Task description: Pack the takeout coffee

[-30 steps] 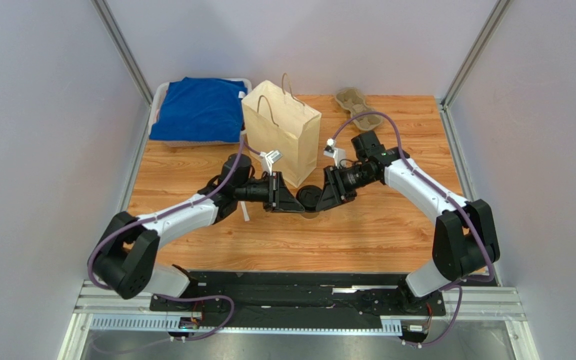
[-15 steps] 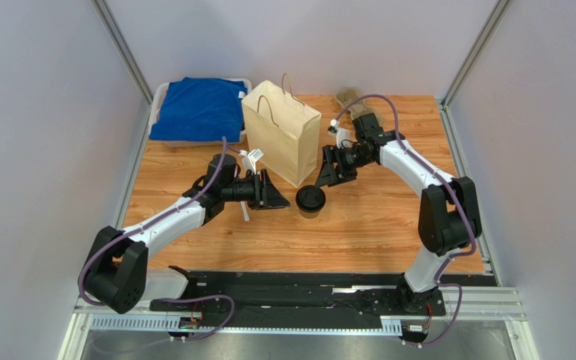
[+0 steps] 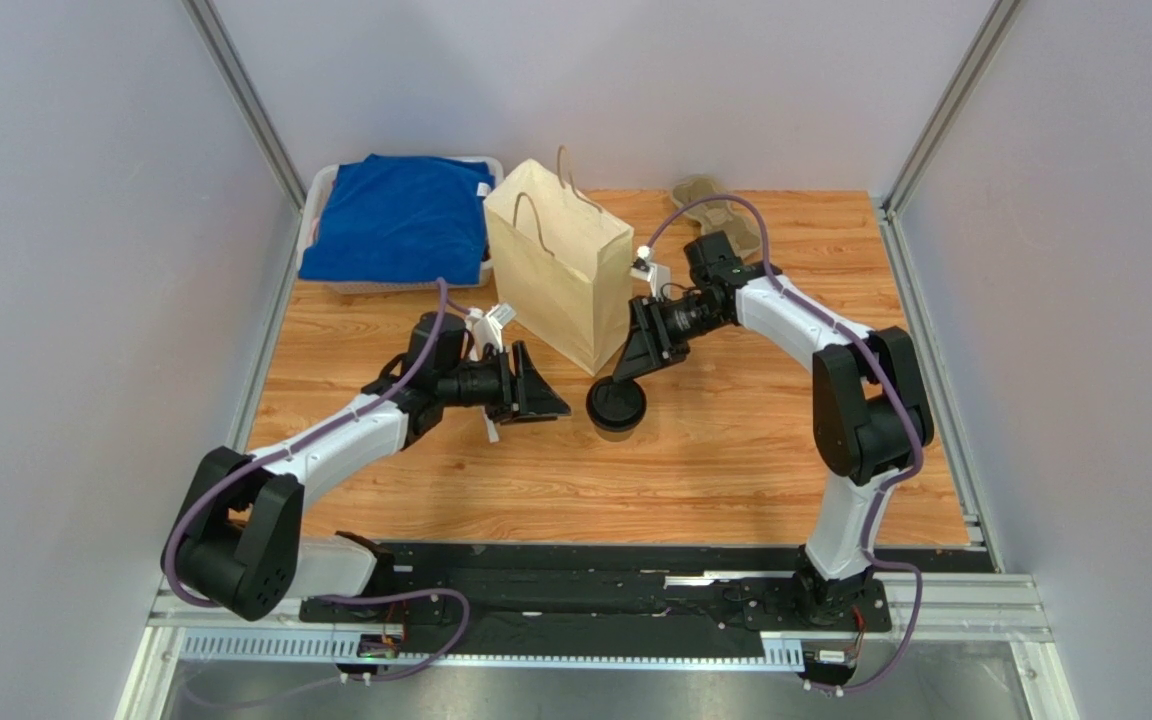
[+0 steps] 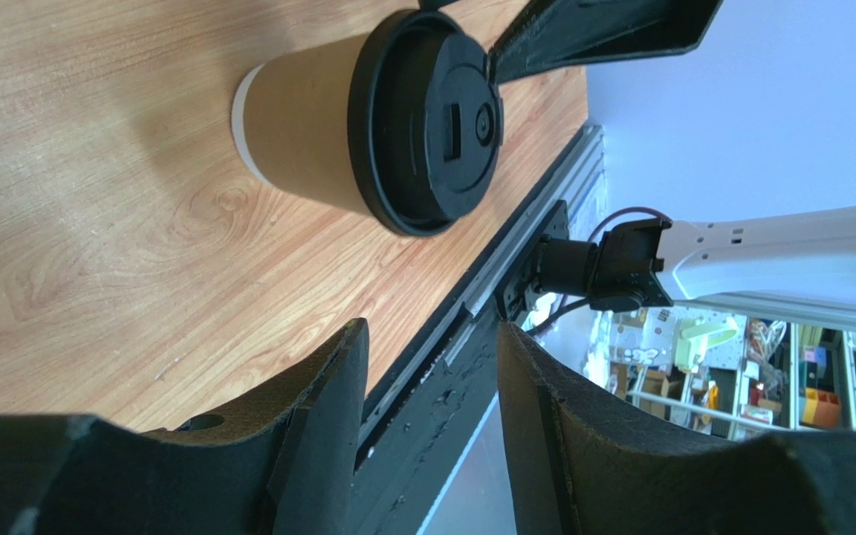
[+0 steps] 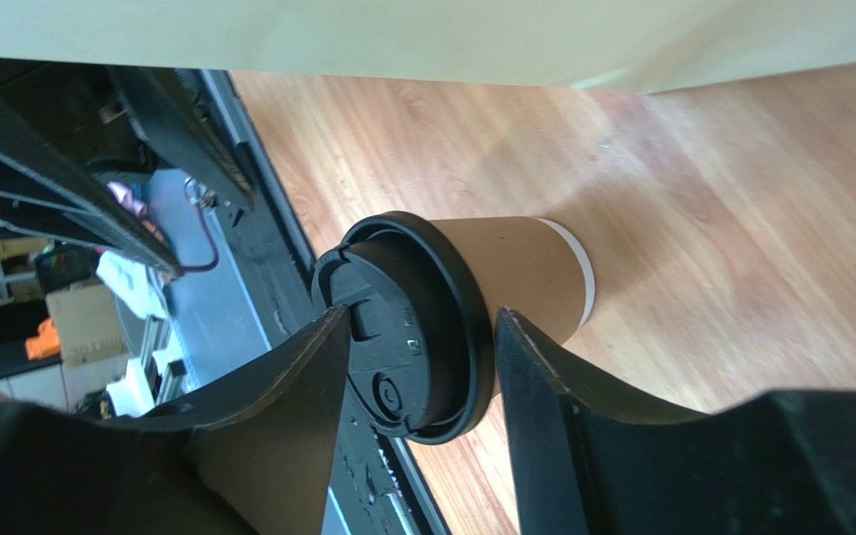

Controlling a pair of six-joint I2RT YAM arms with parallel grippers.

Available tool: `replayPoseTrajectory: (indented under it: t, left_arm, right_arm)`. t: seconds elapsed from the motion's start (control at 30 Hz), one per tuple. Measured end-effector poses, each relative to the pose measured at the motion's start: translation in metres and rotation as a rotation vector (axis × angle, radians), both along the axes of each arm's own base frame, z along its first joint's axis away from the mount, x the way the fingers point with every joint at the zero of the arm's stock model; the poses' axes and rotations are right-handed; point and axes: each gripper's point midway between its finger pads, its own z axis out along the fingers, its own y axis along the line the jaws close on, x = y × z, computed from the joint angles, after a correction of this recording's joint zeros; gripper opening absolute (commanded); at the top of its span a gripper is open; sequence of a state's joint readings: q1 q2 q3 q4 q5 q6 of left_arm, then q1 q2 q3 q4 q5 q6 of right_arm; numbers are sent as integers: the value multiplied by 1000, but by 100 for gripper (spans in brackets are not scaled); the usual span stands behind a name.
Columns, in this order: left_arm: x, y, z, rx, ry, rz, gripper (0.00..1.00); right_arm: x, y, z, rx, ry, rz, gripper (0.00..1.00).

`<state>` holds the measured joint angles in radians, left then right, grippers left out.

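The takeout coffee [image 3: 617,405], a brown paper cup with a black lid, stands upright on the wooden table just in front of the paper bag [image 3: 555,270]. My left gripper [image 3: 549,401] is open a short way to the cup's left, with nothing between its fingers. The left wrist view has the cup [image 4: 310,123] ahead of the empty left gripper [image 4: 430,334]. My right gripper [image 3: 632,365] is open and touches the cup from behind and above. In the right wrist view the cup's lid [image 5: 421,334] shows in the gap of the right gripper [image 5: 421,320], with the gripper touching it.
A blue cloth [image 3: 394,218] lies in a white bin at the back left. A moulded pulp cup tray [image 3: 695,192] sits at the back, partly hidden by the right arm. A thin white straw [image 3: 489,426] lies under the left gripper. The bag's side [image 5: 455,33] is close to the right wrist.
Both grippers were closed in around the cup a second ago. Both let go and drew back. The left arm pulled left; the right swung toward the bag, then came back near the cup.
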<state>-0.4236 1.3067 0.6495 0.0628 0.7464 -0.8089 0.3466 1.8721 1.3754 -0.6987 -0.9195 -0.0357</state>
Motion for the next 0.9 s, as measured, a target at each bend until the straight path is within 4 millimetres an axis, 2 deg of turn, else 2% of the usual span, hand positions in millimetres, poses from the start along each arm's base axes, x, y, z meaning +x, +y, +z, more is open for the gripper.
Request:
replayPoseTrajectory:
  t: [0.27, 0.43, 0.57, 0.67, 0.8, 0.9]
  left_arm:
    - [-3, 1, -7, 6, 24, 0, 54]
    - [-6, 1, -10, 3, 46, 2, 45]
    - [-6, -1, -7, -23, 40, -6, 37]
    - [-5, -4, -1, -48, 28, -15, 32]
    - [-5, -9, 6, -73, 6, -29, 26]
    - [-7, -18, 12, -95, -5, -49, 22]
  right_arm:
    - [-25, 15, -3, 55, 24, 95, 52]
    - [-39, 16, -12, 50, 58, 118, 57]
    - [-36, 11, -10, 50, 67, 94, 60]
    - [-25, -3, 0, 55, 67, 35, 60]
    - [-15, -27, 30, 75, 51, -71, 55]
    - [-35, -32, 53, 112, 65, -134, 47]
